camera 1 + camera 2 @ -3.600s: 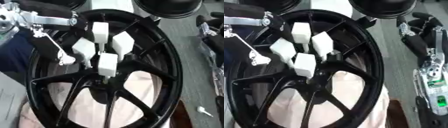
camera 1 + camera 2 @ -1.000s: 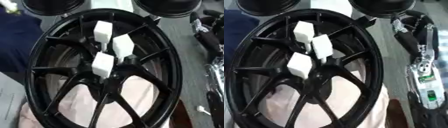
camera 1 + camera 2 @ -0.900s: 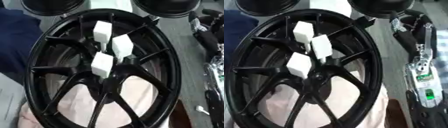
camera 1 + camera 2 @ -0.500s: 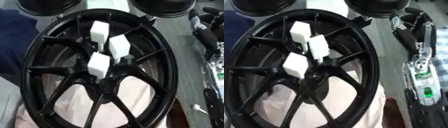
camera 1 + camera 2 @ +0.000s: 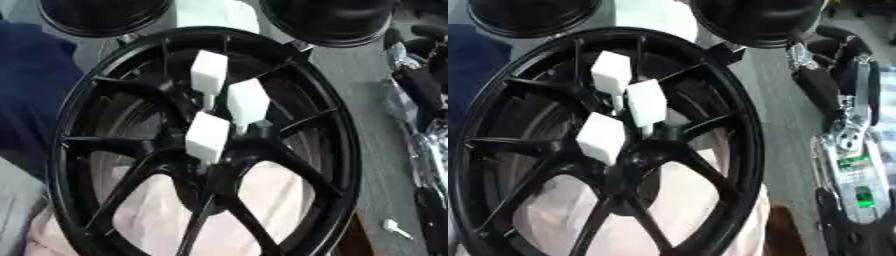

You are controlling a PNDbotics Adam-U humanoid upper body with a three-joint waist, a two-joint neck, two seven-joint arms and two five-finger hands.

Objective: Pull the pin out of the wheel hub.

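Observation:
A black spoked wheel (image 5: 346,150) fills the middle of both views, lying on a pinkish cloth (image 5: 271,200). Three white block-headed pins stand around its hub (image 5: 223,167): a far one (image 5: 209,72), a right one (image 5: 248,101) and a near one (image 5: 208,137). No hand touches them. My right arm (image 5: 852,165) lies along the right edge beside the wheel. Its dark hand (image 5: 829,60) is near the upper right corner, apart from the rim. My left hand shows in no view.
Two black round objects (image 5: 101,15) (image 5: 328,20) sit beyond the wheel with something white (image 5: 214,12) between them. Blue fabric (image 5: 35,100) lies left of the rim. A small loose white pin (image 5: 394,229) rests on the grey table at the lower right.
Earlier my left hand was at the wheel, which had one more white pin at the left of the hub; that pin and the hand are gone. In the last second the picture has shifted and my left hand has moved out of sight.

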